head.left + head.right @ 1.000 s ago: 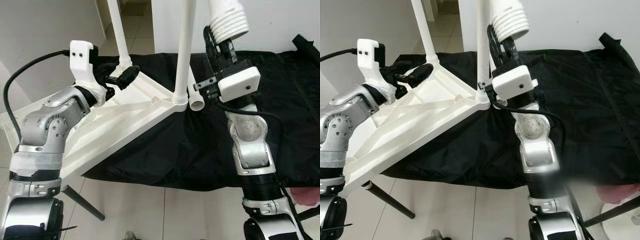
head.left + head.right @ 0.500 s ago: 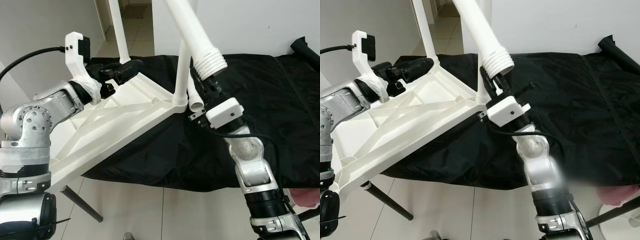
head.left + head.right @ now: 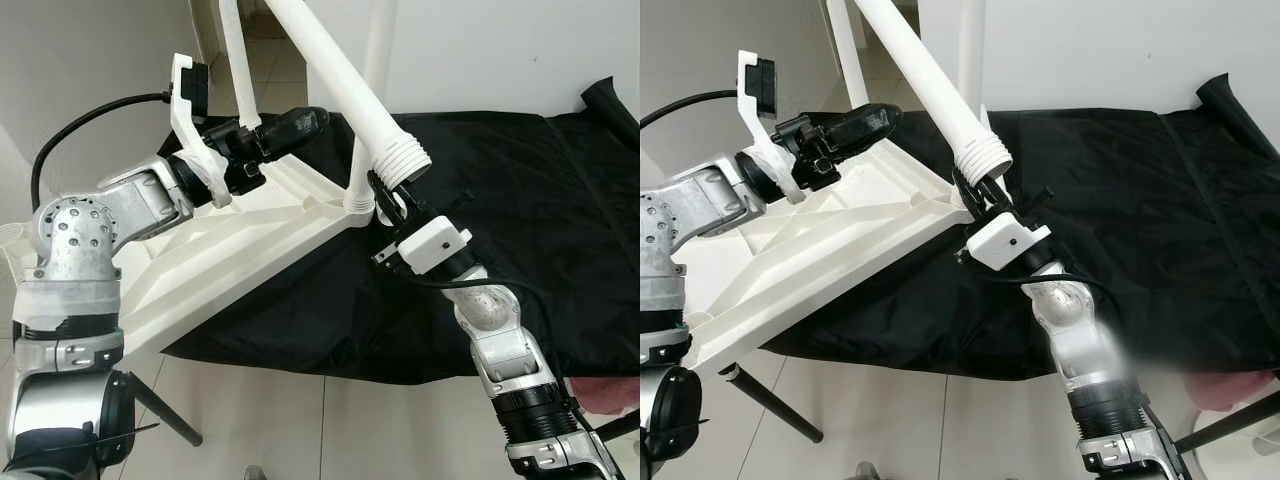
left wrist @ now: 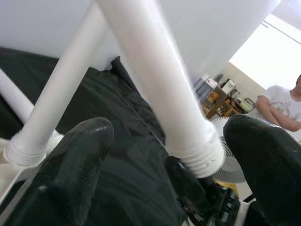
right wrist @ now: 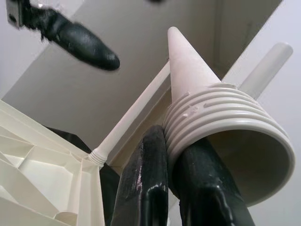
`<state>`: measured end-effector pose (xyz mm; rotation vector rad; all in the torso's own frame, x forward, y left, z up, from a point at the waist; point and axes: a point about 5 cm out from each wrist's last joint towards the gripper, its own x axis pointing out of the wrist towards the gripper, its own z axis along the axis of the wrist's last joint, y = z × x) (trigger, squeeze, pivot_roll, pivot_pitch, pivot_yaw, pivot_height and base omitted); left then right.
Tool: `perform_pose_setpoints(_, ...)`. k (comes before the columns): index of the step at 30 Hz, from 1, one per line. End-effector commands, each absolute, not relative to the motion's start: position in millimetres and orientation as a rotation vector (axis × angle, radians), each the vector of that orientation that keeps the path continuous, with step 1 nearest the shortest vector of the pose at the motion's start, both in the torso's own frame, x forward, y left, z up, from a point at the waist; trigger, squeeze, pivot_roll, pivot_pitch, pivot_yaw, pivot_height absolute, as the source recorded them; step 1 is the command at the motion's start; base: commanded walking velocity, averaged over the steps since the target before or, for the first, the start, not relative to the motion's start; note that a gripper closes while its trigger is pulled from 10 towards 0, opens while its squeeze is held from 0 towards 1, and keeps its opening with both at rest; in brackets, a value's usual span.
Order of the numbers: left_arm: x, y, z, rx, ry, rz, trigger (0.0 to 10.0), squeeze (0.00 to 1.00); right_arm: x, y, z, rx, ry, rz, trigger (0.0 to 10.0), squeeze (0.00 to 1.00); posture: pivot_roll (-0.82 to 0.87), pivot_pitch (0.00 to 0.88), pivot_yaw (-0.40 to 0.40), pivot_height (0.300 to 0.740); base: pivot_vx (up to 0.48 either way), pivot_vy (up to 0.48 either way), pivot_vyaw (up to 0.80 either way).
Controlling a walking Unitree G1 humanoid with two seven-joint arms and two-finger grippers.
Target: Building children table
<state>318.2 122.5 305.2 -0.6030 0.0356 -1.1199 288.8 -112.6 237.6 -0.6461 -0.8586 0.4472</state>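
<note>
Item: loose table leg (image 3: 345, 85), threaded end pinched in right pincer (image 3: 385, 200) above upturned tabletop (image 3: 230, 250) on black-draped desk (image 3: 520, 170); left pincer (image 3: 290, 125) open nearby w/o load; risk: leg slips, long lever on small grip.

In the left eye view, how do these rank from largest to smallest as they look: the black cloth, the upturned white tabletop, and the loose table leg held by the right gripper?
1. Black cloth.
2. Upturned white tabletop.
3. Loose table leg, held by the right gripper; it sits nearer the camera, so it may look bigger than it is.
</note>
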Motion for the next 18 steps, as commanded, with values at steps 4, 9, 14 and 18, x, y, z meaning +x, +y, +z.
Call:
perform_pose_setpoints(4, 309.9, 114.9, 312.9, -0.612, -0.031, -1.364, 10.0, 0.00, 283.3, -98.5, 243.4, -0.677, -0.931, 0.507, 10.0, 0.00, -0.03, 0.035, 0.103, 0.740, 0.000, 0.000, 0.00)
perform_pose_setpoints(9, 313.5, 112.7, 312.1, -0.619, -0.018, -1.350, 10.0, 0.00, 279.1, -92.0, 241.1, -0.693, -0.947, 0.538, 10.0, 0.00, -0.03, 0.034, 0.105, 0.740, 0.000, 0.000, 0.00)
perform_pose_setpoints(14, 315.3, 112.3, 314.6, -0.630, -0.020, -1.353, 10.0, 0.00, 275.7, -89.4, 236.1, -0.705, -0.948, 0.559, 10.0, 0.00, -0.04, 0.028, 0.108, 0.740, 0.000, 0.000, 0.00)
perform_pose_setpoints(18, 326.0, 116.2, 323.2, -0.685, -0.033, -1.323, 10.0, 0.00, 270.3, -90.6, 225.3, -0.734, -0.941, 0.581, 10.0, 0.00, -0.05, 0.032, 0.112, 0.740, 0.000, 0.000, 0.00)
